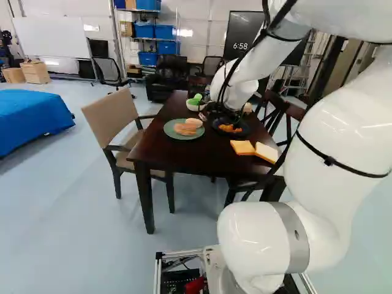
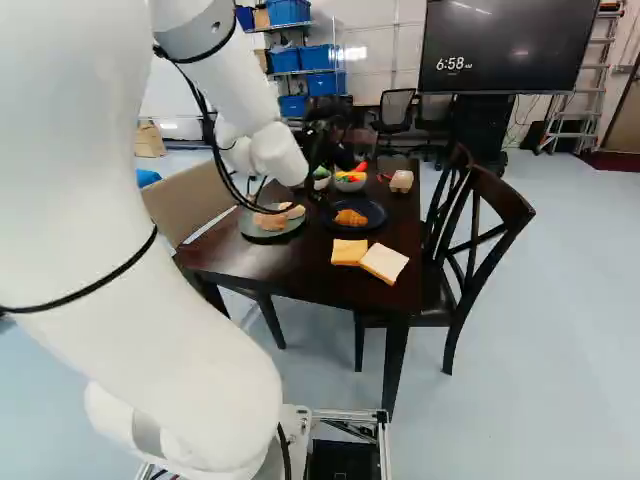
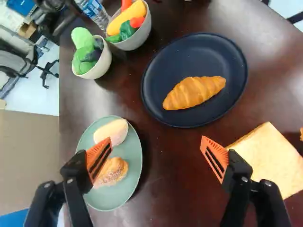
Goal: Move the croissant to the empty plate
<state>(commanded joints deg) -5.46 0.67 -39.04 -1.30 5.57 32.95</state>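
The white, jointed arm fills the right of the left base view, rising from its lowest joint [image 1: 254, 236]. Ahead stands a dark brown wooden table [image 1: 177, 156], with two square slices of pale bread [image 2: 349, 252] [image 2: 384, 262] near its close edge, right of centre in the right base view. The black gripper with orange pads [image 1: 228, 113] hangs over the table, fingers spread wide with nothing gripped. In the wrist view one finger overlaps the round, pale green plate [image 3: 130, 189], which bears two rolls [image 3: 112, 131] [image 3: 111, 171]. The golden-brown croissant [image 3: 194, 92] lies on the round, dark blue plate [image 3: 208, 49], ahead of the gripper. Farther on are two pale bowls of colourful vegetables [image 2: 321, 184] [image 2: 349, 186]. A large dark screen [image 2: 505, 50] stands at the upper right of the right base view.
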